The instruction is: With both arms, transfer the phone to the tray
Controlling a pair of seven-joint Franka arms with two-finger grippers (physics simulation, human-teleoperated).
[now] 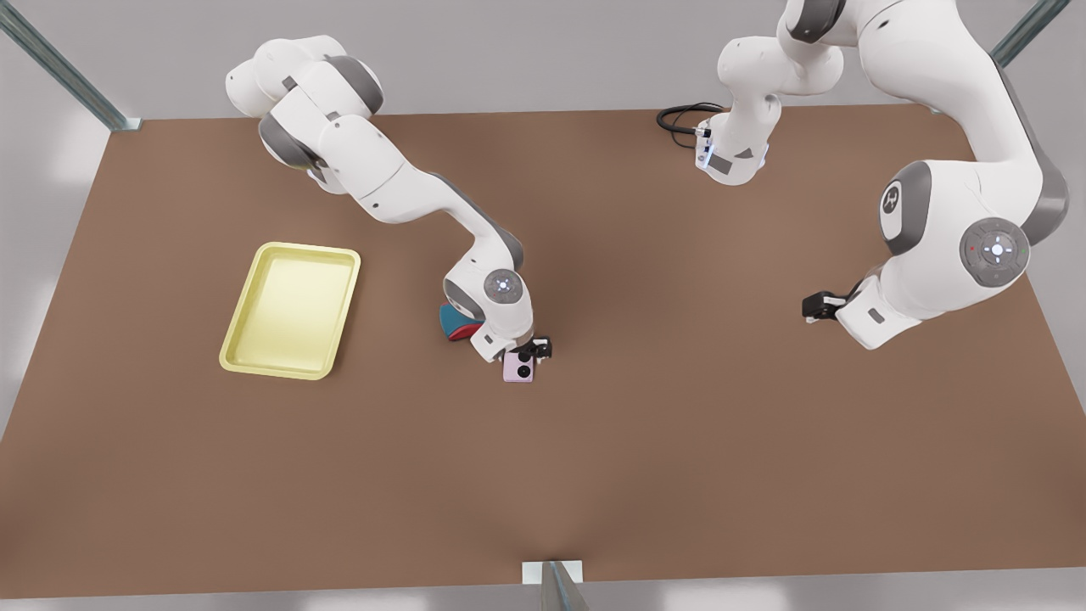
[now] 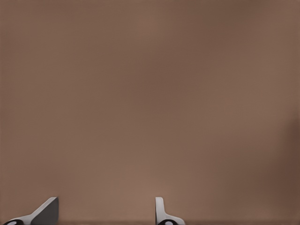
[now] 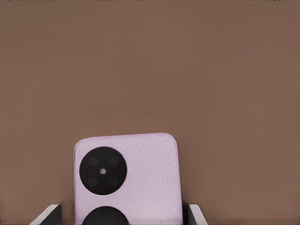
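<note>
The pale pink phone (image 1: 519, 370) lies flat on the brown table, lenses up, near the middle of the front view. My right gripper (image 1: 534, 348) is low over it. In the right wrist view the phone (image 3: 140, 178) sits between that gripper's (image 3: 124, 212) two fingers, which stand open with a small gap on each side. The pale yellow tray (image 1: 297, 248) lies well off toward the front view's left. My left gripper (image 1: 813, 307) waits at the front view's right, open (image 2: 105, 212) over bare table.
A teal-and-red mouse (image 1: 451, 323) lies just beside the right arm's wrist, partly hidden by it, between the phone and the tray. A black cable (image 1: 681, 119) loops at the table's far edge. A metal post (image 1: 556, 585) stands at the near edge.
</note>
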